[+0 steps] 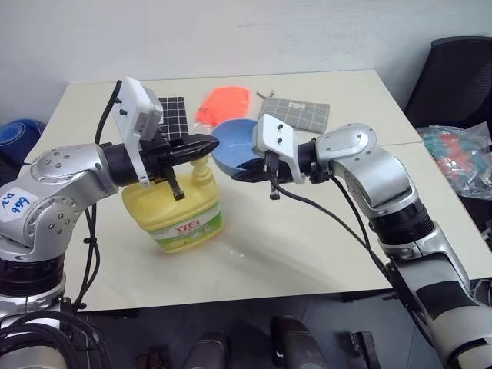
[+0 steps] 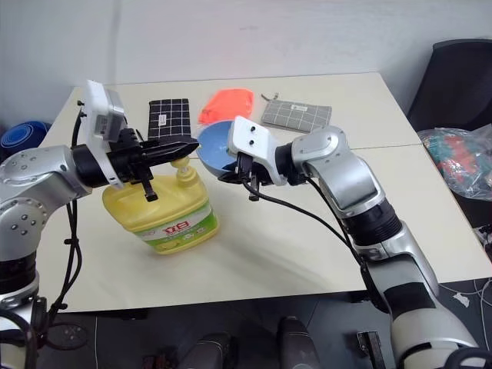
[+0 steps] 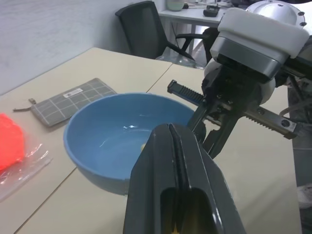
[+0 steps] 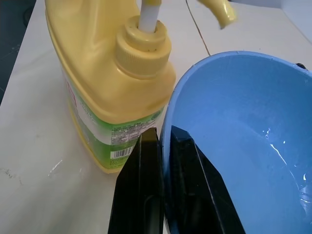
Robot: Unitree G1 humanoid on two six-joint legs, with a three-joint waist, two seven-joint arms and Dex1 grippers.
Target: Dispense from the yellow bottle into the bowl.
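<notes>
The yellow bottle [image 1: 173, 214] stands on the table [image 1: 307, 231], its green-white label facing me and its pump head [image 1: 201, 165] up on its white stem. My left gripper [image 1: 209, 145] is shut with nothing in it, its tip level just above the pump head. To the right of the bottle, the light-blue bowl [image 1: 233, 142] hangs tilted above the table. My right gripper [image 1: 250, 170] is shut on the bowl's near rim. In the right wrist view the pump spout [image 4: 219, 12] reaches toward the bowl [image 4: 234, 136], with the bottle [image 4: 97, 78] close against the bowl's side.
Behind the bowl lie a black gridded pouch [image 1: 175, 115], an orange bag [image 1: 224, 104] and a grey checked pouch [image 1: 296, 114]. A black chair [image 1: 453, 69] and a plastic bag of coloured items [image 1: 461, 150] stand off the table's right side.
</notes>
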